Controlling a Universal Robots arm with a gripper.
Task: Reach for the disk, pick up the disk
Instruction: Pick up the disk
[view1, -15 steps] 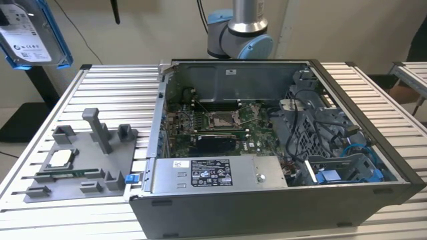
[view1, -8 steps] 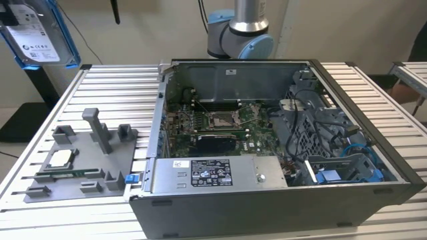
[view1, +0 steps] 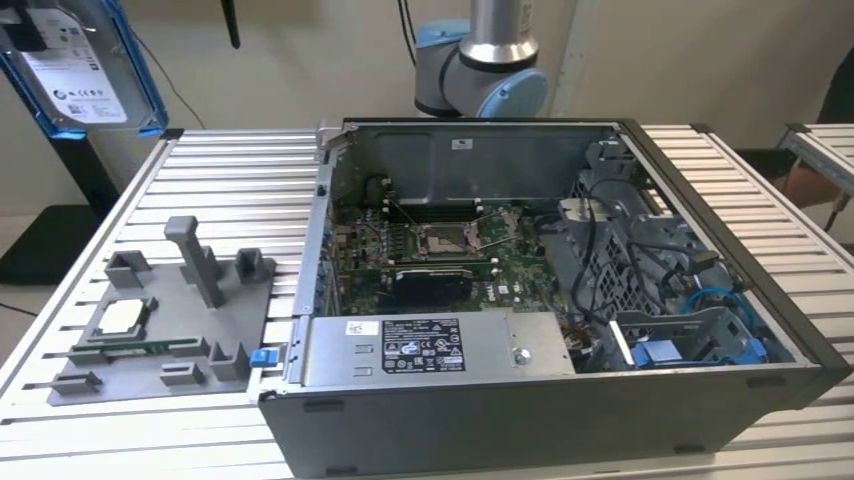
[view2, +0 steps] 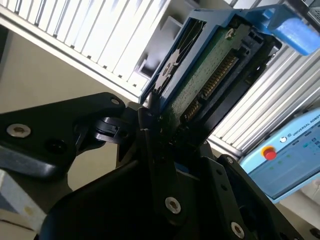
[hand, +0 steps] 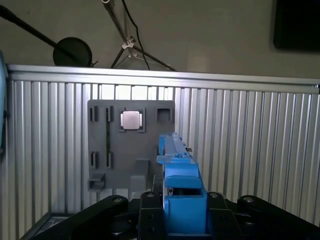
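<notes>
The disk (view1: 80, 75), a silver-grey drive with a white label in a bright blue bracket, hangs in the air at the exterior view's upper left, above the table's far corner. In the second wrist view the disk (view2: 210, 75) shows its green circuit-board side and connector, clamped between the black fingers (view2: 150, 135) of my gripper (view2: 172, 132). The first wrist view looks along the disk (hand: 180, 170) edge-on, with my gripper (hand: 181, 210) shut on its blue bracket, high over the grey fixture plate.
An open computer case (view1: 534, 420) fills the table's middle and the exterior view's right. The grey fixture plate (view1: 160, 300) with pegs and a small square silver chip (hand: 131, 120) lies beside it. A teach pendant (view2: 285, 160) sits beyond the slatted table.
</notes>
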